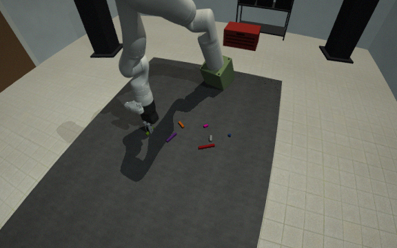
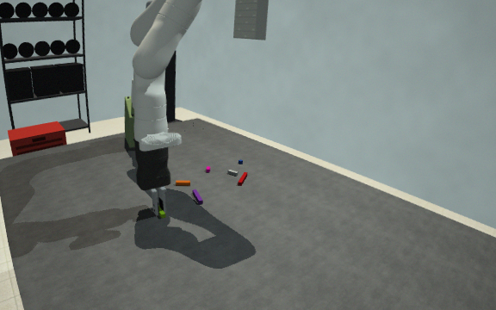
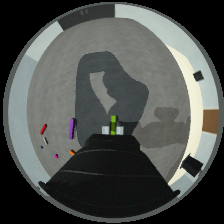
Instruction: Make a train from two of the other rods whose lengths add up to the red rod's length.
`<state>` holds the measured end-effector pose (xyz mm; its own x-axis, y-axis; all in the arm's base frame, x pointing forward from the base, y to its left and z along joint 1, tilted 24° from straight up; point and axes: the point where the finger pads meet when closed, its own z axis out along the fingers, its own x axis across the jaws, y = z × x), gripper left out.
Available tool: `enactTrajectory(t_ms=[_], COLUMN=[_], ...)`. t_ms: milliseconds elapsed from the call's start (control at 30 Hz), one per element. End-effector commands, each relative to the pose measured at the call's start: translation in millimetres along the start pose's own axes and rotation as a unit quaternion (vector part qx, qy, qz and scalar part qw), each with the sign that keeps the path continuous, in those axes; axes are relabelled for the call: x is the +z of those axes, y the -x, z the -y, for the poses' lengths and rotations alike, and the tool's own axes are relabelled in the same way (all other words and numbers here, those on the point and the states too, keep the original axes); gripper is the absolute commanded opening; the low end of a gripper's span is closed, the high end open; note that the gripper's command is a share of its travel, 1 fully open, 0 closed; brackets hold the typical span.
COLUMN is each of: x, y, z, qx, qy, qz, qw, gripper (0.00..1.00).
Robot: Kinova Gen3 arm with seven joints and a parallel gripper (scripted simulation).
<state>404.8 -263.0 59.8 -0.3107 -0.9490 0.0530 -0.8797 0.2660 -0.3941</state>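
Note:
My gripper [image 1: 148, 130] [image 2: 159, 207] [image 3: 113, 125] points straight down at the left of the dark mat and is shut on the lime rod [image 1: 147, 133] [image 2: 162, 213] [image 3: 113, 122], which sits low at the mat between the fingers. To its right lie the purple rod [image 1: 171, 137] [image 2: 197, 196] [image 3: 72, 128] and the orange rod [image 1: 180, 124] [image 2: 182, 182]. Further right lie the magenta rod [image 1: 205, 125] [image 2: 207, 169], the grey rod [image 1: 210, 138] [image 2: 232, 172], the red rod [image 1: 206, 146] [image 2: 242, 178] [image 3: 43, 129] and the blue rod [image 1: 229, 135] [image 2: 240, 162]. All of these lie apart from each other.
The arm's green base block [image 1: 218, 72] stands at the mat's far edge. A red toolbox [image 1: 242, 35] [image 2: 37, 137] and a black shelf [image 2: 41, 65] stand beyond the mat. Two black pillars [image 1: 98, 27] [image 1: 348, 29] stand at the back.

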Motion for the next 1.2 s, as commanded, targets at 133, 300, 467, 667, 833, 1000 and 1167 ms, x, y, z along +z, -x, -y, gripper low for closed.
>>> enactTrajectory(t_ms=[133,300,467,667,833,1000,1167], x=[-0.4,-0.4,-0.4,-0.4,-0.4,-3.6,-19.4], y=[-0.1,-0.1,-0.1,-0.1,-0.1,-0.1,-0.1], z=[0.4,0.4,0.4,0.4,0.4,0.4,0.4], qx=[0.000,0.000,0.000,0.000,0.000,0.000,0.000], qy=[-0.001,-0.001,-0.001,-0.001,-0.001,-0.001,-0.001], qz=[0.000,0.000,0.000,0.000,0.000,0.000,0.000], qw=[1.000,1.000,1.000,1.000,1.000,1.000,1.000], gripper=[0.24,0.24,0.24,0.24,0.24,0.24,0.24])
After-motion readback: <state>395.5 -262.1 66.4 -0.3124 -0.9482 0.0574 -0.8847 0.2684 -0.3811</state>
